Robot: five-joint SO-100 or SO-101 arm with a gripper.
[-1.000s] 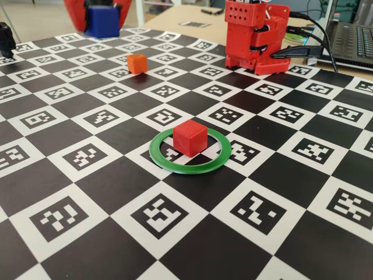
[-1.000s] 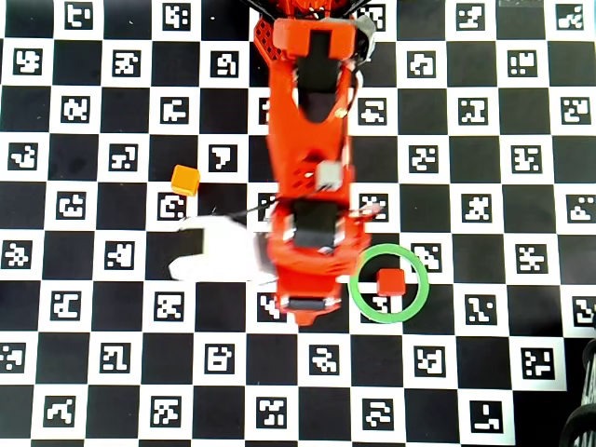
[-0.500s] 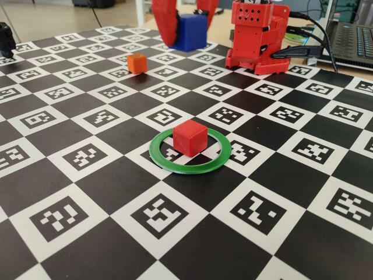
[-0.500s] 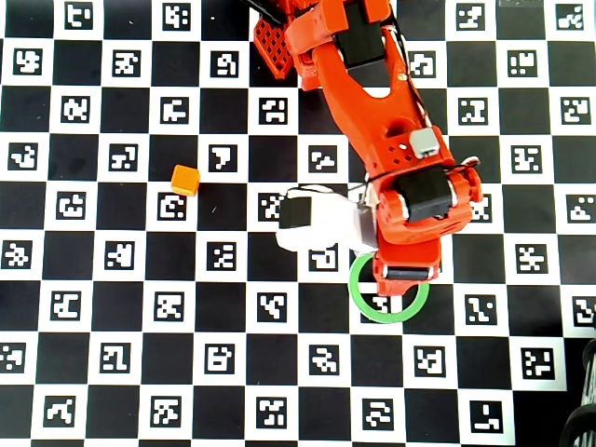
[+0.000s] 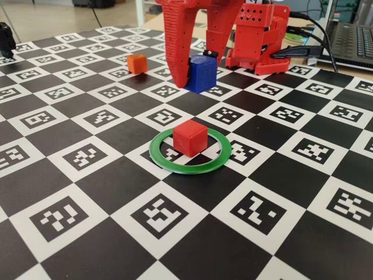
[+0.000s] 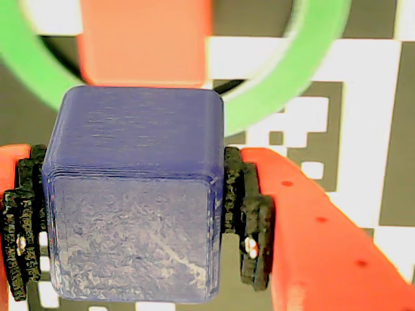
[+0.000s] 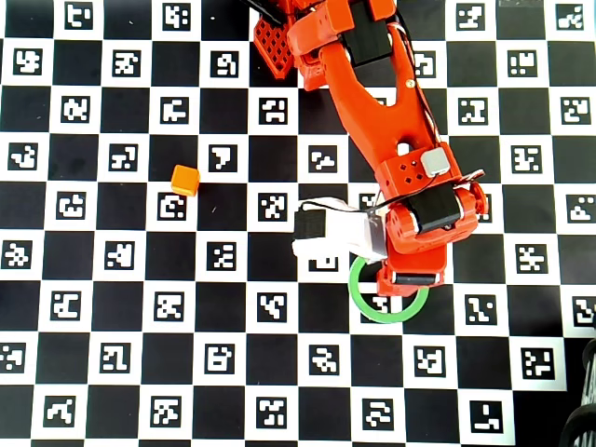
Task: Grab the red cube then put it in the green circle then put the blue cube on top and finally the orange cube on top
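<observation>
**Inspector A:** Count of cubes: three. One red cube (image 5: 189, 138), one blue cube (image 5: 200, 73), one orange cube (image 5: 137, 63). One green circle (image 5: 162, 157). One arm, one gripper (image 5: 195, 79).

**Inspector B:** Location of the red cube?

**Inspector A:** It sits inside the green circle, on the chequered marker board (image 5: 87, 192), near the ring's centre in the fixed view.

**Inspector B:** State of the jaws?

**Inspector A:** Clamped on the blue cube. In the wrist view the black ridged pads (image 6: 249, 214) press both sides of the blue cube (image 6: 133, 194), with the red cube (image 6: 144, 42) and the ring (image 6: 285, 84) lying beyond it at 12 o'clock.

**Inspector B:** And the orange cube?

**Inspector A:** In the overhead view it (image 7: 185, 179) rests alone on the board, well apart from the green circle (image 7: 358, 303), towards 10 o'clock of it. The gripper body there hides the ring's upper part and the red cube.
</observation>
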